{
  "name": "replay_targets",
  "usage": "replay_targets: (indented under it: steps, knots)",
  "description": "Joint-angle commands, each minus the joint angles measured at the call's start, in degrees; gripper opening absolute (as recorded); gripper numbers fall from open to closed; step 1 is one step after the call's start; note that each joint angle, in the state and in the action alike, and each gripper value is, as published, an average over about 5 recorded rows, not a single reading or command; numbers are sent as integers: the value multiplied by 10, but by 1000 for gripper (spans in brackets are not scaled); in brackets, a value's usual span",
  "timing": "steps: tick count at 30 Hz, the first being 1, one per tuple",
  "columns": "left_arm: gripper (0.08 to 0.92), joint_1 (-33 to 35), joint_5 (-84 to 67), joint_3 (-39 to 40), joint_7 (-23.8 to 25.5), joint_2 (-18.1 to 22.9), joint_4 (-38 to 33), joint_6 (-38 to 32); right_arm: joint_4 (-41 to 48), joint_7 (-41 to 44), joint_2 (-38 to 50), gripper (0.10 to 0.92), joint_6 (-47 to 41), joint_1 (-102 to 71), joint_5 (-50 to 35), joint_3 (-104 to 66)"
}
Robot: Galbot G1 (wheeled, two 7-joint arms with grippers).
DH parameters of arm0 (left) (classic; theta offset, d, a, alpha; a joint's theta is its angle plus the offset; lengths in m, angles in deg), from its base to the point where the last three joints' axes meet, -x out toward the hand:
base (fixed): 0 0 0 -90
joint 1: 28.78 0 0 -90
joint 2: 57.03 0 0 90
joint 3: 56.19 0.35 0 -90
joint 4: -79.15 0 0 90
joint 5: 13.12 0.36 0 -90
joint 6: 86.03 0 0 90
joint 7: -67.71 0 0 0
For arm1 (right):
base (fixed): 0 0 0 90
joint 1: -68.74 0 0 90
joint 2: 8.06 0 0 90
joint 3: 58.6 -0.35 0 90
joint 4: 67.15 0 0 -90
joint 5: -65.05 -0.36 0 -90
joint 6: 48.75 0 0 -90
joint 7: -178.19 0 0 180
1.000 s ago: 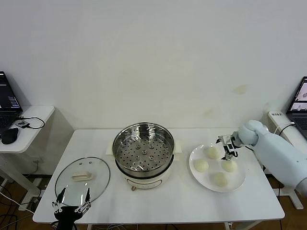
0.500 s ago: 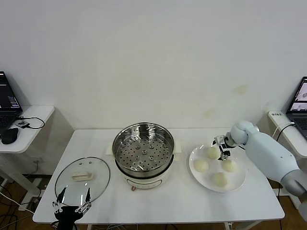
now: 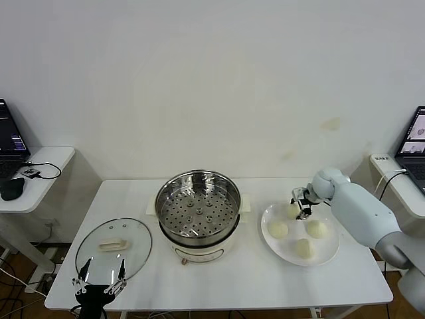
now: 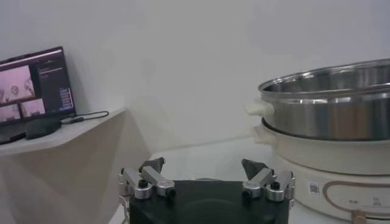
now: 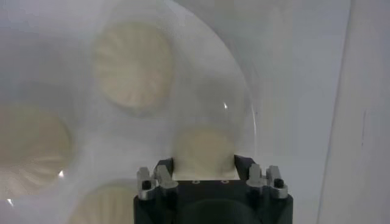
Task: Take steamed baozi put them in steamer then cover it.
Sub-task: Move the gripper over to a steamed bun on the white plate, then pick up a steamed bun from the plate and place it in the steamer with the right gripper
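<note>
Right gripper closing around a baozi on the plate

The rear baozi [image 5: 204, 151] sits between the right gripper's [image 3: 300, 203] fingers, at the plate's [image 3: 330, 250] back rim near the tabletop's right edge. The left gripper [image 3: 99, 279] hangs spread wide off the front-left corner, beside the cover [image 3: 114, 244].

place: lab | evidence: laptops [image 3: 11, 141] on side desks [image 3: 36, 174] (both flanks), bare wall [image 3: 212, 80]
</note>
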Motion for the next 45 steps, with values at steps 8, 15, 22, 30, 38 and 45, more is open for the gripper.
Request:
replay_targets:
  steps: [8, 15, 22, 30, 38, 45]
  knots:
    - [823, 1, -1, -1, 0, -4, -3, 0, -170, 24, 99, 628, -43, 125, -165, 113]
    - [823, -2, -11, 1, 1, -10, -6, 1, -262, 15, 126, 632, -58, 293, -289, 241]
    - [823, -11, -17, 3, 1, -13, -6, 1, -271, -20, 53, 636, -50, 405, -371, 329]
    - [823, -16, -27, -1, 2, -23, -9, 1, -255, -51, -68, 636, 1, 412, -381, 382]
    - [823, -20, -30, -13, 3, -27, -6, -2, -210, -83, -173, 636, 62, 390, -365, 419]
    - [823, -18, -32, -22, 4, -27, -6, -6, -144, -99, -226, 638, 145, 367, -261, 442]
